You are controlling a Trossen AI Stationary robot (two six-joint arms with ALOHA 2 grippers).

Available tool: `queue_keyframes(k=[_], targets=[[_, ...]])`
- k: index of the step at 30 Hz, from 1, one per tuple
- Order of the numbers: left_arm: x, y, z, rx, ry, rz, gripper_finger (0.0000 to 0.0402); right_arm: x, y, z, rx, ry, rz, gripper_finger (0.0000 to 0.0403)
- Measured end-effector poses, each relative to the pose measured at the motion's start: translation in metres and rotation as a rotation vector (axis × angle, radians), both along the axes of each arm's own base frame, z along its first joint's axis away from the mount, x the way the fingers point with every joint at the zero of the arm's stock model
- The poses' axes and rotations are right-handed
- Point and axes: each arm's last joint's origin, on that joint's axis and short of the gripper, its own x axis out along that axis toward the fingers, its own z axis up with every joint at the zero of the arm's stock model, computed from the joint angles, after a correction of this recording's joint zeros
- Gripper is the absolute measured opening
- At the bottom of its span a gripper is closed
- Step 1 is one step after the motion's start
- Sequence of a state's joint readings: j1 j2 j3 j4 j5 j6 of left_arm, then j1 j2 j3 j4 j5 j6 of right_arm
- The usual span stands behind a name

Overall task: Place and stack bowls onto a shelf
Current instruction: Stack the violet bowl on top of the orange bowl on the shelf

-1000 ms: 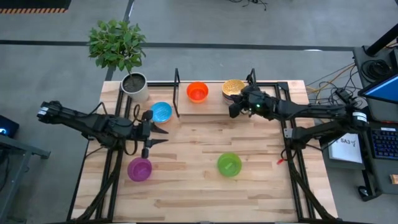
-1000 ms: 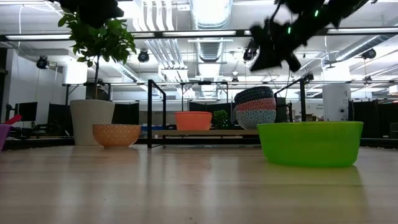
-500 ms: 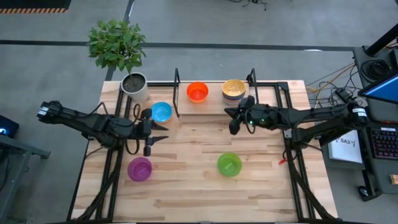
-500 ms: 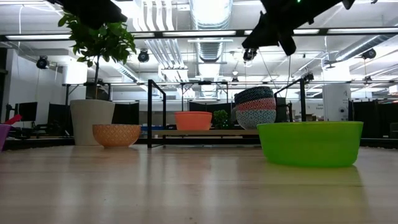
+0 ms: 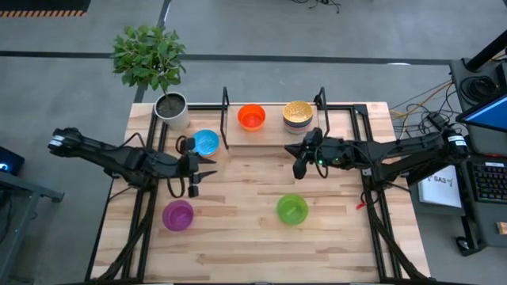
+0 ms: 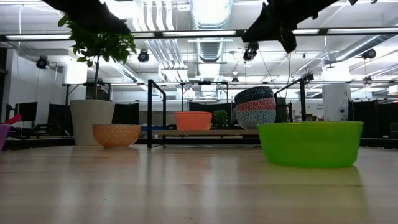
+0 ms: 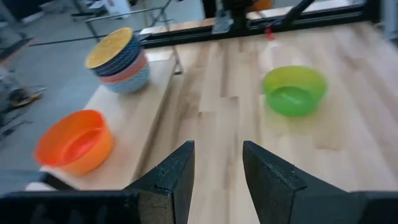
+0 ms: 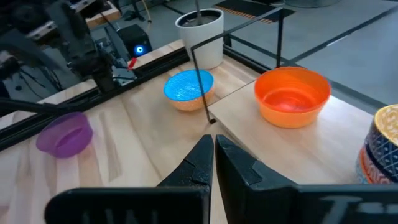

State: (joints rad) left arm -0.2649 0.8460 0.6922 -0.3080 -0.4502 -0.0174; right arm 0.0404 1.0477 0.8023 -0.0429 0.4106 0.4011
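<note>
Over at nine o'clock on the table, my left gripper [image 5: 202, 172] hovers with its fingers spread and nothing between them, the purple bowl [image 5: 178, 214] just off at its seven o'clock and the bowl with the light blue inside [image 5: 205, 142] close at its twelve, sitting on the tabletop just outside the shelf's [image 5: 273, 136] left wire upright. On that plank the orange-red bowl [image 5: 251, 117] stands alone, and a stack topped by the yellow bowl [image 5: 298, 112] fills the right end. My right gripper [image 5: 301, 161] hangs in front of the shelf, fingers pressed together, empty. The green bowl [image 5: 292, 208] waits at its six o'clock, well apart. My call: the light blue bowl is next, for my left gripper. I should open wide before I drop, come straight down over the rim, pinch one wall, then lift high enough to clear the plank's edge.
</note>
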Motion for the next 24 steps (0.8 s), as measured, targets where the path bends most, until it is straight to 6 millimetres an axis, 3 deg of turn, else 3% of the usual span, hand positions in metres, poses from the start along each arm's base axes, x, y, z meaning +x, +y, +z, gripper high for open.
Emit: queue_keyframes(k=[15, 24], targets=[[0.006, -0.001, -0.007, 0.023, 0.039, 0.029, 0.0119, 0.000, 0.000, 0.000, -0.004, 0.005, 0.002, 0.0009], [-0.003, 0.008, -0.020, 0.023, 0.164, 0.195, 0.0119, 0.000, 0.005, 0.000, -0.001, 0.004, 0.020, 0.0009]])
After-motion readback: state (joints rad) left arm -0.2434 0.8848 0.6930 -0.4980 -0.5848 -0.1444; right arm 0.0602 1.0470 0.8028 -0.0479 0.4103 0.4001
